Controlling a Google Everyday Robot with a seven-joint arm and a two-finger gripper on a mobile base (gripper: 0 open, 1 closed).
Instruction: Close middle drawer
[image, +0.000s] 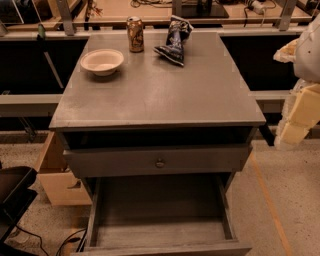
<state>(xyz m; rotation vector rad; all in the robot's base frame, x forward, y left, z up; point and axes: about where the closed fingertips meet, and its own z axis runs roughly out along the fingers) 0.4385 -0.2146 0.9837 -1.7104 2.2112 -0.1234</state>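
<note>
The grey cabinet (160, 95) stands in the middle of the view. The middle drawer (160, 220) is pulled far out toward me and looks empty inside. Its front runs along the bottom edge of the view and its knob is out of view. Above it, the top drawer (125, 162) with a small round knob (160, 162) sticks out a little, with a dark gap under the cabinet top. My gripper (295, 125), pale yellow and white, hangs at the right edge of the view. It is higher than the cabinet top, to the right of the cabinet, and apart from both drawers.
On the cabinet top stand a white bowl (102, 61), a drink can (135, 34) and a dark crumpled snack bag (174, 41). A cardboard box (57, 175) sits on the floor at the left. A black object (12, 195) and cables are at the lower left. A bench runs behind.
</note>
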